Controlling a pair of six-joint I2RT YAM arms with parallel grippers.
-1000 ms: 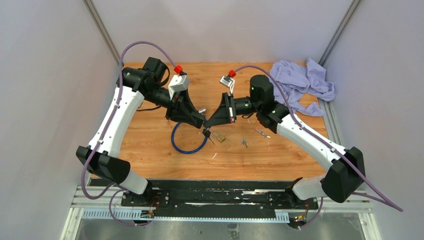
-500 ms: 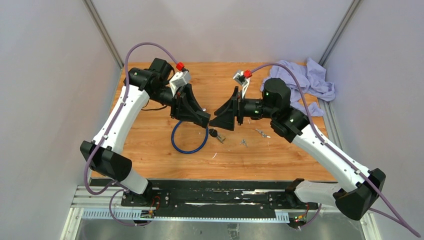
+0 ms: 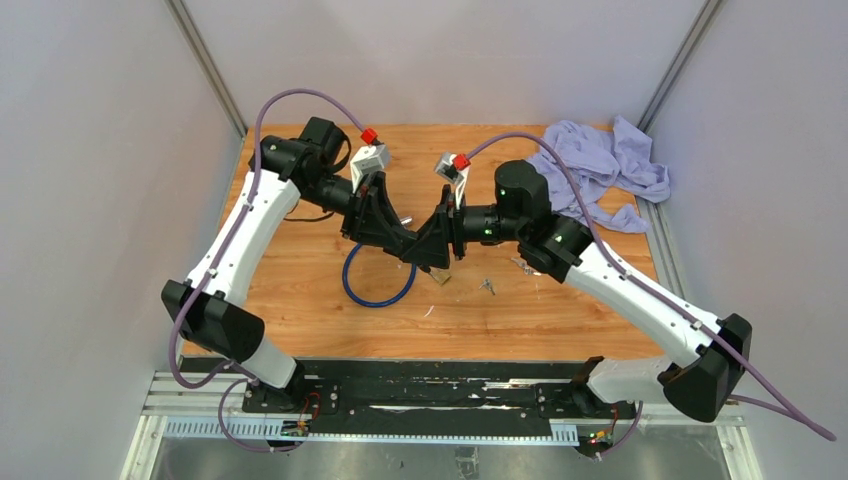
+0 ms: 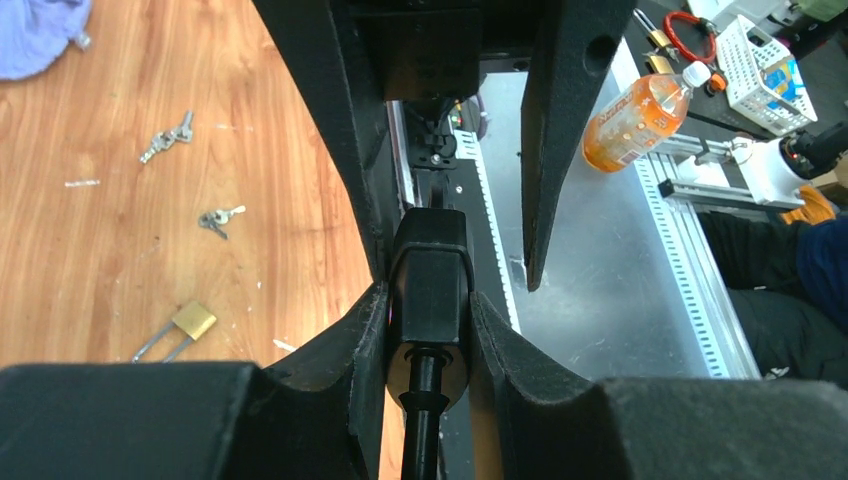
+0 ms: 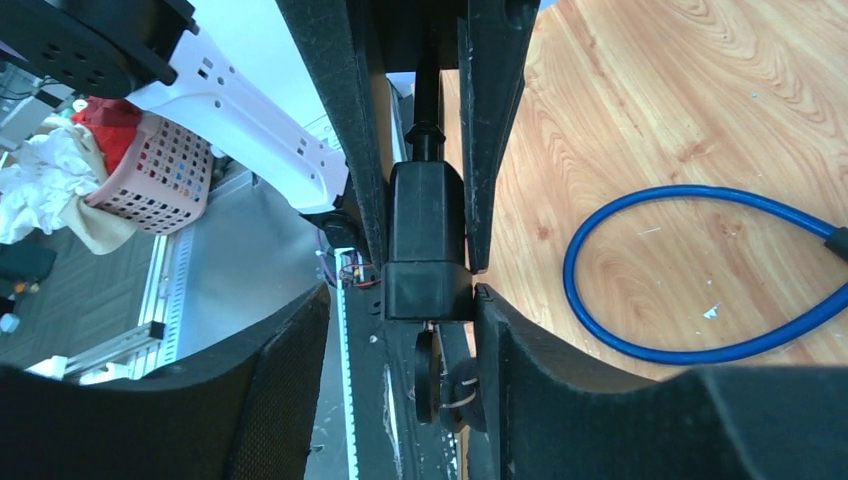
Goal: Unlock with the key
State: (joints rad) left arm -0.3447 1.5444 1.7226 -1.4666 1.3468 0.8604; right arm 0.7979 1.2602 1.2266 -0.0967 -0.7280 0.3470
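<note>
The lock (image 4: 430,290), a black body on a black rod (image 3: 375,297), is being held above the middle of the surface (image 3: 300,300). The left gripper (image 4: 428,330) is standing partly closed and pinching it across its width. The lock's long axis is running along the line between the two grippers, which are meeting nose to nose.

What looks like the key (image 5: 428,378), a dark round head with a ring, is sticking out of the end facing the right arm, so the right gripper (image 5: 405,300) is the nearer one. That gripper is straddling this end with its fingers apart. One finger is lying against the body, the other is showing a gap, and it is gripping nothing.

The key is sitting deep between those fingers, nearer the wrist than the tips. I judge that turning it is calling for closing on the head and rolling the wrist about the lock's axis. A padlock (image 4: 193,320) and loose keys (image 4: 215,218) are lying on the surface nearby.
</note>
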